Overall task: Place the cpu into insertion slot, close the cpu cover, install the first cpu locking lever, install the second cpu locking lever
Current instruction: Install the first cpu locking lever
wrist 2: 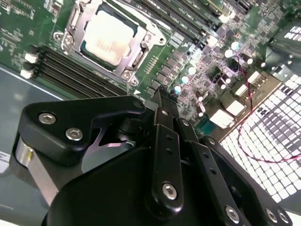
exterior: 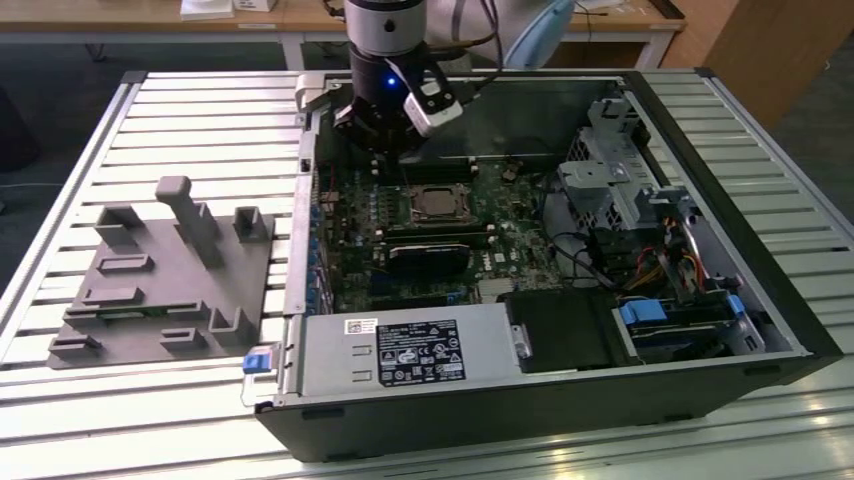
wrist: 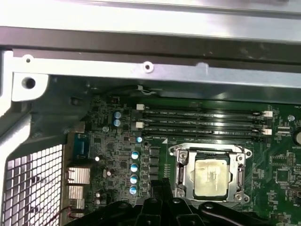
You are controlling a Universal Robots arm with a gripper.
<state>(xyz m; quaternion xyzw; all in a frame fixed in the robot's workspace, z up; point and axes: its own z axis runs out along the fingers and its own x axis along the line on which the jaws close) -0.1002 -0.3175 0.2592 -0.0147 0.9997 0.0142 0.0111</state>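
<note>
1. The cpu (wrist 2: 107,38) lies flat in the insertion slot (wrist: 209,155), its pale metal face turned up. It is square, so it has no long axis, and its edges run parallel to the long black memory slots (wrist: 202,123) beside it.
2. The cpu cover (wrist 2: 74,26) is folded down, and its silver frame rings the chip's face. I cannot tell whether the locking levers are latched.
3. The pincer (wrist 2: 163,94) hangs above the green circuit board (wrist: 282,155), near the socket but clear of it. Its fingers are drawn together and there is nothing between them.
4. The board sits inside an open black computer case (exterior: 534,405) that lies on its side, with a silver power supply box (exterior: 400,350) along its near wall.
5. The case rests on a slatted metal surface (exterior: 187,110). A grey moulded fixture (exterior: 147,290) stands right beside it, on the exterior view's left.
6. Beyond the surface are a wooden desk (exterior: 307,15) on white legs and a dark floor.
</note>
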